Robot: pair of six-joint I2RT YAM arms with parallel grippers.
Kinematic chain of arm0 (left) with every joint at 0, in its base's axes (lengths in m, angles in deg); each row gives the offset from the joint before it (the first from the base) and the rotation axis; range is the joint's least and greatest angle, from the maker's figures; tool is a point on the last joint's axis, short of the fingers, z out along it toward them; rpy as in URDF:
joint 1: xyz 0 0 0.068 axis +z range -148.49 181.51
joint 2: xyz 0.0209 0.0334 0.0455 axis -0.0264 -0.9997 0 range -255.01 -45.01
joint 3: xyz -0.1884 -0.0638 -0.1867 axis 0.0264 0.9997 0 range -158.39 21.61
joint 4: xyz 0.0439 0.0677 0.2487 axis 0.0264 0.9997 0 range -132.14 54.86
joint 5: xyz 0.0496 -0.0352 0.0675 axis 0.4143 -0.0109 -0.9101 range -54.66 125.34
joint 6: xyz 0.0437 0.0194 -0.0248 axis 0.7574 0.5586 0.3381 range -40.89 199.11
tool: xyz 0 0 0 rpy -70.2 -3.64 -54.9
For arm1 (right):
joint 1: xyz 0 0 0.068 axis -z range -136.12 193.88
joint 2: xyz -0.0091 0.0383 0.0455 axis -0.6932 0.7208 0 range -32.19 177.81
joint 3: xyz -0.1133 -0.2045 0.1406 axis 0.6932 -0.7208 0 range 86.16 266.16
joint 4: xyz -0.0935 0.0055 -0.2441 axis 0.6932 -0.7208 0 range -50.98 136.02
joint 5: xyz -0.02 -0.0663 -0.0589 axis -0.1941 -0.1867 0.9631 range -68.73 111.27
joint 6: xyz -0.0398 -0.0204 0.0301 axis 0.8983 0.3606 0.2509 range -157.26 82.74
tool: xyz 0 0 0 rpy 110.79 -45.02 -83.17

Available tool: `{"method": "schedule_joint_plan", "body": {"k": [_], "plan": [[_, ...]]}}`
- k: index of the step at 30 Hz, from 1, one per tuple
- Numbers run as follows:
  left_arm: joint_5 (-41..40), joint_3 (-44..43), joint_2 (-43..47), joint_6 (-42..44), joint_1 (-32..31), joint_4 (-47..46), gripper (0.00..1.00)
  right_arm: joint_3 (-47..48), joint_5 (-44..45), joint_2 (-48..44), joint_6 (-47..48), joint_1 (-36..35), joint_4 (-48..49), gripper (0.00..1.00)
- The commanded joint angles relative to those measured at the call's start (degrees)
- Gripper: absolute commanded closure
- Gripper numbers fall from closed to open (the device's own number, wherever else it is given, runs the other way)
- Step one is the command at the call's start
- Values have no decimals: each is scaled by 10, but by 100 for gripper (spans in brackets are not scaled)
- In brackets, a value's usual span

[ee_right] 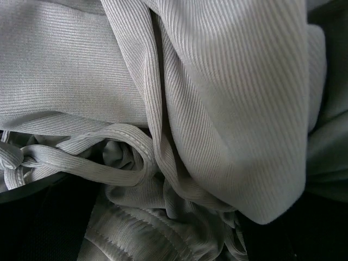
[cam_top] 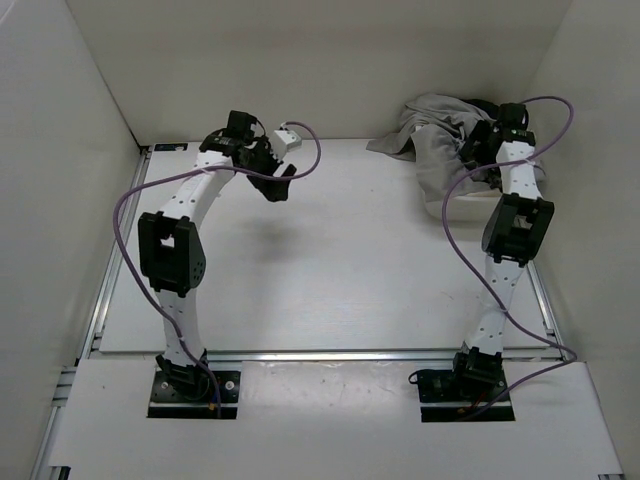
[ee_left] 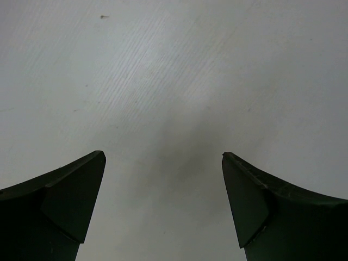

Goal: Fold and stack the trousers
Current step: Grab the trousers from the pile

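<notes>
Only right wrist view shows trousers point(ee_right: 234, 109) drawstring point(ee_right: 81, 163); left jaws open over table point(ee_left: 174, 81), right jaws open.

table point(cam_top: 320, 270) centre lies open; trousers point(cam_top: 432, 135) heap blocks the far right corner.

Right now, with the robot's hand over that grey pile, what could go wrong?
The right gripper hangs open over the bunched trousers. Their drawstring loop could snag a finger. Black cloth shows underneath, so a grab might lift both together.
</notes>
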State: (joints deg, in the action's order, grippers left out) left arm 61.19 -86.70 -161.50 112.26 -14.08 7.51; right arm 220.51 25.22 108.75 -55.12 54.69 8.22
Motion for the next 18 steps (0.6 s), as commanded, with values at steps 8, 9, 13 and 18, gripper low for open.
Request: {"method": "schedule_joint_plan", "body": {"k": [8, 9, 13, 18], "plan": [[-89, 4, 38, -7, -30, 8, 0, 7, -127, -1, -21, -1, 25, 100], [-95, -1, 38, -7, -30, 8, 0, 7, -127, -12, -21, -1, 25, 100], [-106, -1, 71, -7, -18, 21, 10, 18, -133, -99, 12, -30, 32, 100], [-90, 4, 137, -41, 32, 21, 54, 71, -154, -212, 22, -96, 31, 100]]}}
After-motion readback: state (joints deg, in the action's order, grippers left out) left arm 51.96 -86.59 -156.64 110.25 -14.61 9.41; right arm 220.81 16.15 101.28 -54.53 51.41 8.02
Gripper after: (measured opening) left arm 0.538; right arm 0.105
